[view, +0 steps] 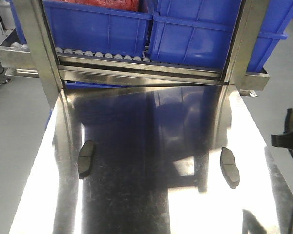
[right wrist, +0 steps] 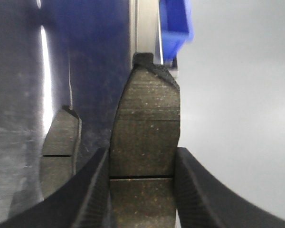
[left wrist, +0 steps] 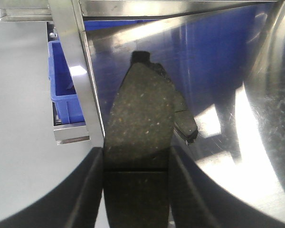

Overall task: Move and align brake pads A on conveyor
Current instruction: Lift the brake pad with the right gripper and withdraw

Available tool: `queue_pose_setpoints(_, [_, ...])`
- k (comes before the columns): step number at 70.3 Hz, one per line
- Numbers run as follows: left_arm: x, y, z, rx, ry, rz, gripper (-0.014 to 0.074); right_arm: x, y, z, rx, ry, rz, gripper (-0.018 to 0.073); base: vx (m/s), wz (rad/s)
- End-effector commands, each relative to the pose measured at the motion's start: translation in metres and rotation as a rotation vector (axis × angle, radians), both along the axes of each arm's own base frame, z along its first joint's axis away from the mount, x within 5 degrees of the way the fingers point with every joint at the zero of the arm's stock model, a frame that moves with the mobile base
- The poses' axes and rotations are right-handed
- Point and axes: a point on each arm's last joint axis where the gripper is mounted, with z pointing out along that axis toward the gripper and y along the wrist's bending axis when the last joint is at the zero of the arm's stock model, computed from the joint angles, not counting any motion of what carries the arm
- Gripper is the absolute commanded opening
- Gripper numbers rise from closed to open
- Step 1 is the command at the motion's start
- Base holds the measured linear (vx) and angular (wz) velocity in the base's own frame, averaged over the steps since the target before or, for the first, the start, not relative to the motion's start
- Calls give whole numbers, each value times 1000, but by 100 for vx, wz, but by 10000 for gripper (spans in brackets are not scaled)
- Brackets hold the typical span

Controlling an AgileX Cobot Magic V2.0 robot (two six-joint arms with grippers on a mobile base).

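Note:
My left gripper is shut on a dark grey-brown brake pad, holding it over the table's left edge. A second pad lies on the steel partly behind it. My right gripper is shut on another pad, by the table's right edge, with one more pad lying to its left. The front view shows two pads on the steel, one at the left and one at the right. A dark part of the right arm shows at the right edge. The conveyor is in view.
The shiny steel tabletop fills the middle. Behind it stands a roller rack carrying blue bins between steel posts. Grey floor lies off both table sides, and a blue bin sits low beside the left post.

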Motion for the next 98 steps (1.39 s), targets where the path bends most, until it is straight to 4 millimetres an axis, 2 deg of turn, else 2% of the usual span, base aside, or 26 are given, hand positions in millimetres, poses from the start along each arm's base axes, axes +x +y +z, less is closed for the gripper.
queue_pose_setpoints(1, [3, -1, 17, -36, -115, 6, 146, -22, 1, 28, -26, -196, 19, -3, 0, 0])
queue_pose_setpoints(9, [3, -1, 17, -36, -115, 6, 146, -50, 3, 31, -29, -267, 19, -3, 0, 0])
queue_pose_setpoints(23, [3, -1, 17, -36, -115, 6, 146, -93, 5, 20, -24, -350, 16, -3, 0, 0])
queue_pose_setpoints(38, [3, -1, 17, -36, -115, 6, 146, -120, 6, 5, -4, -395, 11, -3, 0, 0])
queue_pose_setpoints(52, [3, -1, 17, -36, -115, 6, 146, -128, 7, 8, -7, -439, 11, -3, 0, 0])
queue_pose_setpoints(98, [3, -1, 17, -36, -115, 6, 146, -128, 7, 7, -2, -435, 10, -3, 0, 0])
